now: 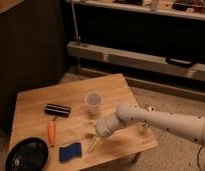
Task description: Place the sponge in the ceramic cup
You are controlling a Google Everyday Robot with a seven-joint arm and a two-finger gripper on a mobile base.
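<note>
The blue sponge (70,151) lies flat near the wooden table's (36,102) front edge. The pale ceramic cup (93,102) stands upright near the table's middle. My white arm reaches in from the right, and its gripper (91,136) hangs low over the table, just right of the sponge and in front of the cup. Its pale fingers (93,145) point down toward the tabletop and hold nothing that I can see.
A black cylindrical roll (57,109) lies left of the cup. An orange carrot (51,133) sits in front of it. A round black plate (27,154) rests at the front left corner. Dark shelving stands behind the table.
</note>
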